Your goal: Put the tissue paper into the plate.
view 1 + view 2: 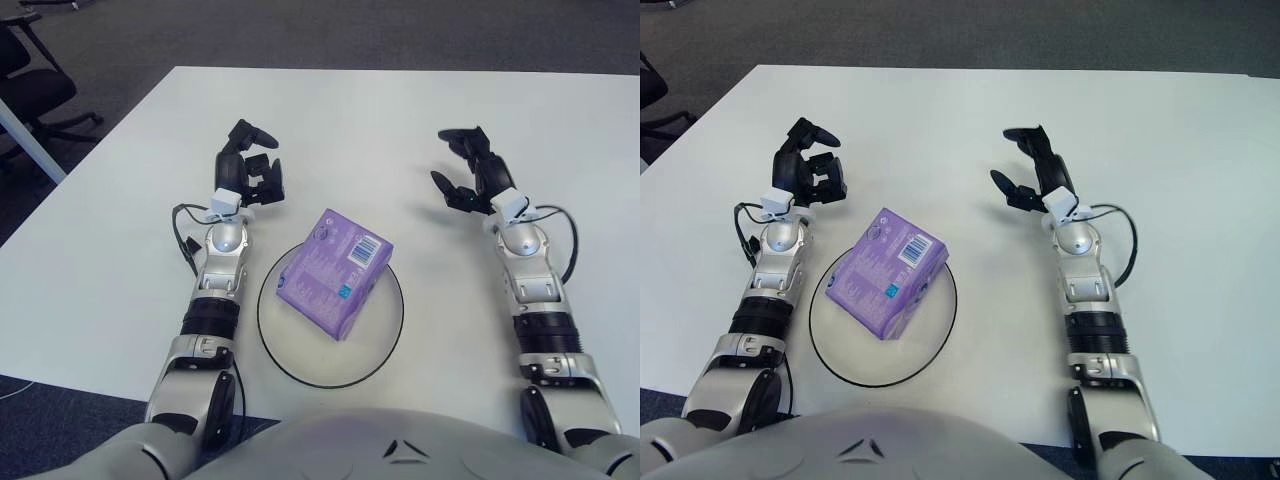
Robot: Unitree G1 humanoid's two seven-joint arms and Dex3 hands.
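Note:
A purple tissue paper pack (333, 270) lies in the white black-rimmed plate (385, 335) near the table's front edge, tilted a little, with a barcode label on top. My right hand (462, 170) is to the right of the plate and a bit farther back, fingers spread, holding nothing and apart from the pack. My left hand (252, 172) shows to the left of the plate, behind its rim, fingers loosely curled around nothing.
The white table (400, 110) stretches behind and to both sides of the plate. An office chair (40, 90) stands on the grey carpet past the table's left edge. My own torso fills the bottom of the view.

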